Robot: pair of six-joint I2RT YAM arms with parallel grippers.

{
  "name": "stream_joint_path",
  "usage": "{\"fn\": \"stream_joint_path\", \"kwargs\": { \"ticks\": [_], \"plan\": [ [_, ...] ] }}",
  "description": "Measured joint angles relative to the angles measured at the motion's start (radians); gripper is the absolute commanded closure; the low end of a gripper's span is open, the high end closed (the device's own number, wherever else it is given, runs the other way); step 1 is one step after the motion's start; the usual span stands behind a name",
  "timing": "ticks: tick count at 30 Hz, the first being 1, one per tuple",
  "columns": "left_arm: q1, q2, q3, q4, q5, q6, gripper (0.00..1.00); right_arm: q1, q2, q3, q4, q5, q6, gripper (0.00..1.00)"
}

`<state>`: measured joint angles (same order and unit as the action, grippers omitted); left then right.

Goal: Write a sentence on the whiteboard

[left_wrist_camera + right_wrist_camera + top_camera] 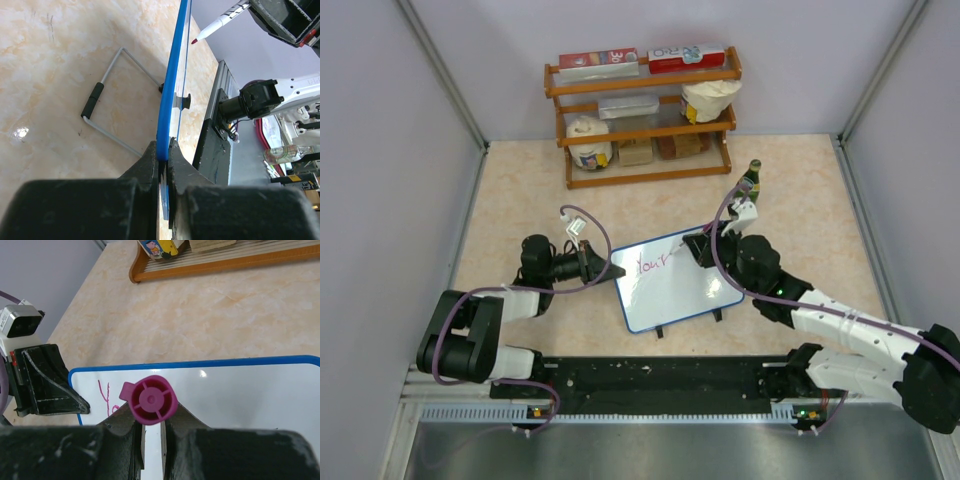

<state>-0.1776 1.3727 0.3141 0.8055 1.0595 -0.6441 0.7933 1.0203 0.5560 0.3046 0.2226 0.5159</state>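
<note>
- Whiteboard (670, 285): one small rectangular white panel with a thin blue frame and rounded corners. It sits mid-desk between the two arms, on the near side of the wooden rack. It looks propped at a tilt.
- Red handwritten letters (650, 262), roughly "Your", run along its upper left part, so the sentence looks barely started.
- Handling, as a judgement: light, thin and stiff, with a glossy face that offers no grip. It would likely slide or tip under pen pressure. The frame edge is the sensible hold, away from the writing area.
- Left end effector (164, 150): clamped on the blue frame at the board's left edge, fingers pressed to either side of the rim.
- Right end effector (151, 427): closed around one slim white red-tipped marker (220, 22). Its round magenta end cap (151, 399) faces the wrist camera. The tip sits over the board just right of the letters; contact cannot be confirmed.
- One grey wire stand with a black sleeve (107, 100) props the board up from behind. I count two small black feet (660, 330) along the near edge.
- One pale marbled desk (520, 200) carries everything.
- One three-tier brown wooden rack (645, 115) of boxes and packets stands at the back.
- One dark green bottle (753, 180) stands to the rack's right.
</note>
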Motion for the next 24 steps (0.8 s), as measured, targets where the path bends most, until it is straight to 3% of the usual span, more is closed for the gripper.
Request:
{"fn": "stream_joint_path", "kwargs": {
  "ticks": [24],
  "plan": [
    [0.000,0.000,0.000,-0.001,-0.001,0.000,1.00,0.000,0.023,-0.019,0.002,-0.008,0.006,1.00]
  ]
}}
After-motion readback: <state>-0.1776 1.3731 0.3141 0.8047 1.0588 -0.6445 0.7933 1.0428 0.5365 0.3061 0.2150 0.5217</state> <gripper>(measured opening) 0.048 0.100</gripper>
